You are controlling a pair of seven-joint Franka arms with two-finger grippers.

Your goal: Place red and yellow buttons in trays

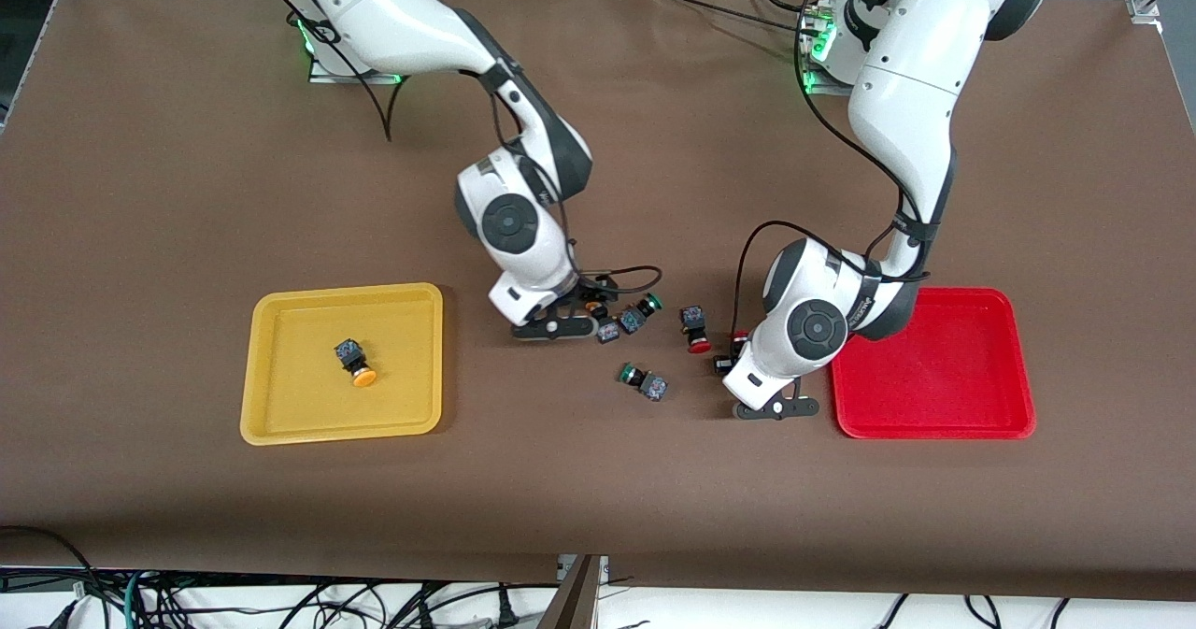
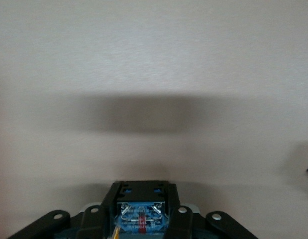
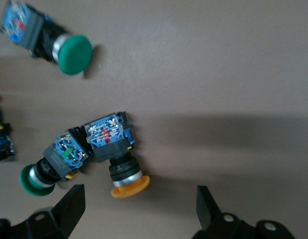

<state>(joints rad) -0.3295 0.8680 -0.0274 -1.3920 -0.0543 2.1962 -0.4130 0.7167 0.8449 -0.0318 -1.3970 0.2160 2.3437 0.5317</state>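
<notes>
Front view — two trays (image 1: 344, 435), six buttons (image 1: 355, 361).

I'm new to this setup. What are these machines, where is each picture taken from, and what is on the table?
Two white robot arms stand at a brown table. One picture looks down from a high camera facing them. The other two come from a camera on each arm's wrist. A yellow tray holds one yellow button. A red tray lies toward the left arm's end. Between the trays lie green buttons, a red button and another yellow button. The right end effector hangs open over that one. The left end effector is shut on a button whose cap is hidden.
</notes>
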